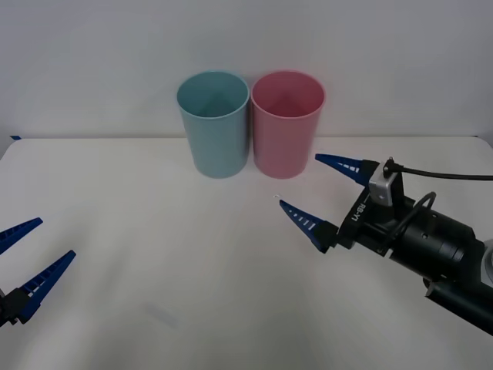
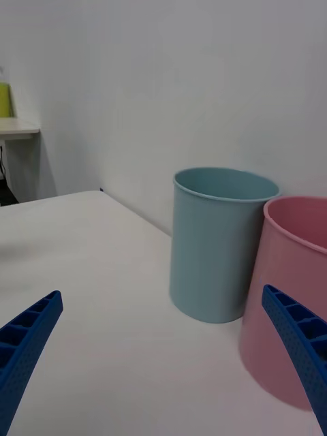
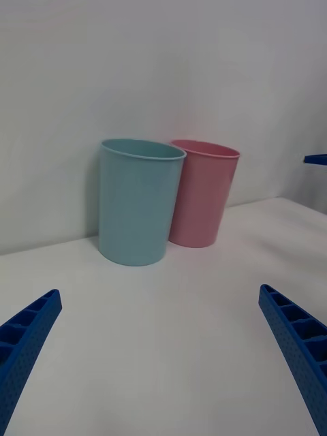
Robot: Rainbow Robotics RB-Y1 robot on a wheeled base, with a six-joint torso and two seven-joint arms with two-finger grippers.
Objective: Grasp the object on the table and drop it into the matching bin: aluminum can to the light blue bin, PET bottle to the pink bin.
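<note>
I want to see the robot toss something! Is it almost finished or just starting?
Can't tell which. Both bins, light blue bin and pink bin, stand together on the table. The right gripper hovers open near the pink one; the left gripper waits open, empty. Nothing is being carried now.

The scene is viewed from above and behind the arms by the front camera, angled down across the white surface (image 1: 154, 254) toward the far wall. Low, forward-facing views are given by both wrist cameras. The light blue bin (image 1: 213, 123) (image 2: 216, 245) (image 3: 138, 201) and pink bin (image 1: 286, 123) (image 2: 293, 300) (image 3: 203, 193) are shared by all three, seen nearest from the right wrist.
</note>
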